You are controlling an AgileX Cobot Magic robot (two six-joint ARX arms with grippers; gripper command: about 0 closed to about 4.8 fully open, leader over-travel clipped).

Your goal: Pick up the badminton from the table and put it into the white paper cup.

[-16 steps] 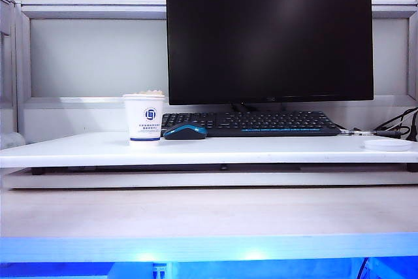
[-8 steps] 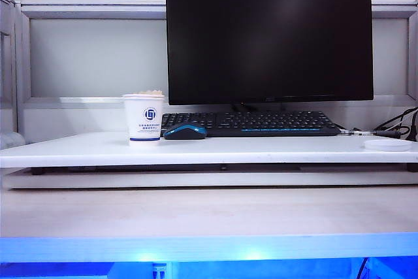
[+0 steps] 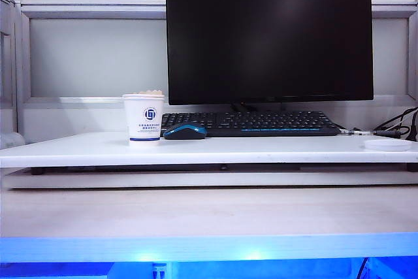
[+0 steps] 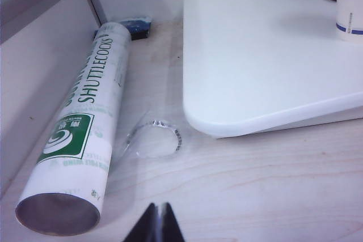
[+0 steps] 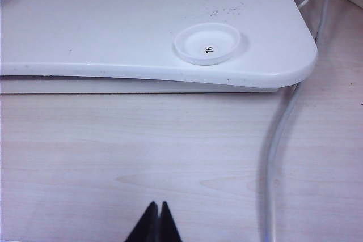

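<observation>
Light is bright and even, a little washed out, with the table [image 3: 261, 149] nearly blown to plain white in the exterior view, and a saturated blue glow runs along the lower edge well below the table, where detail blurs. The monitor [image 3: 269, 40] behind the table is a flat dark block with only a faint sheen; the cup [image 3: 144, 117] casts almost no shadow. Wrist views are softer: a thin shadow lies under the table's rim, the tube [image 4: 79, 134] beside the table shows mild glare, and both closed grippers, left [image 4: 157, 225] and right [image 5: 156, 225], are dark, unfocused wedges
</observation>
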